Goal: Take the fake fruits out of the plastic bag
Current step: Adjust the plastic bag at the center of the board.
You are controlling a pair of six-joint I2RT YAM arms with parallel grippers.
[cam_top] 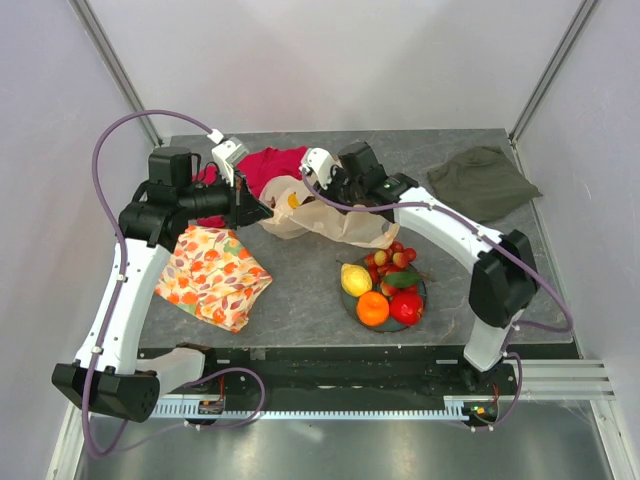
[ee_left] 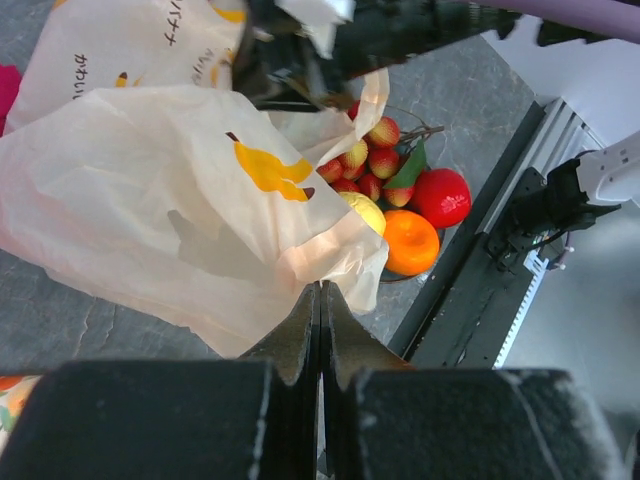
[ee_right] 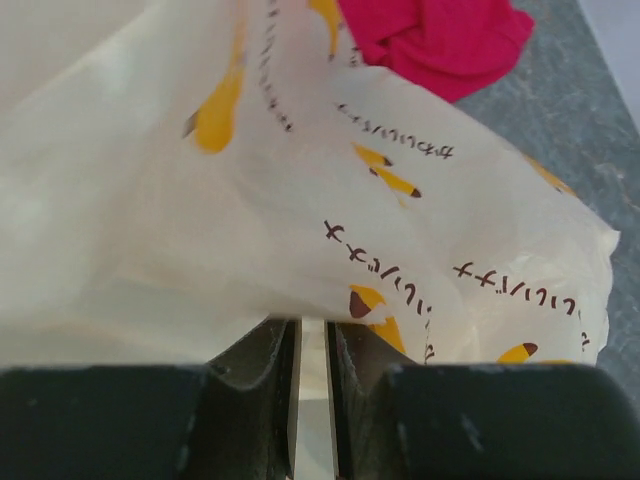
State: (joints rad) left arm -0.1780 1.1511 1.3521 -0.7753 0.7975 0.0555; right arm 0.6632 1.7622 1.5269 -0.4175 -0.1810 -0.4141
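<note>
As the scene stands: both arms meet at a thin, crinkly, translucent beige plastic bag (cam_top: 325, 218) with yellow printed marks. It lies mid-table, its far edge against a crimson cloth (cam_top: 272, 165).
Fruit location: the glossy fake fruits (cam_top: 385, 288) (yellow lemon, orange, red apple, red berries with a green leaf) are heaped on a dark round plate (cam_top: 348, 303). The plate is outside the bag, just beside its near right corner.
Bag contents: cannot be told, as the film is cloudy and folded. An orange patch near its far edge could be print or fruit.
Left gripper (ee_left: 320, 295): fingers pressed together, with the bag's edge drawn down to their tips. Judged to be pinching the film.
Right gripper (ee_right: 312, 325): fingers nearly together, with a thin slit between them. Film lies across the tips, but whether any is caught cannot be told.
Step in hand (judged): parting the bag to check or empty it.
Method: anchor one edge with the left pincer and take a single layer with the right. Lift the two apart slowly so the mouth gapes.
Risk: thin film slips or tears. A loose flap overhangs the plate and could sweep the berries off.
</note>
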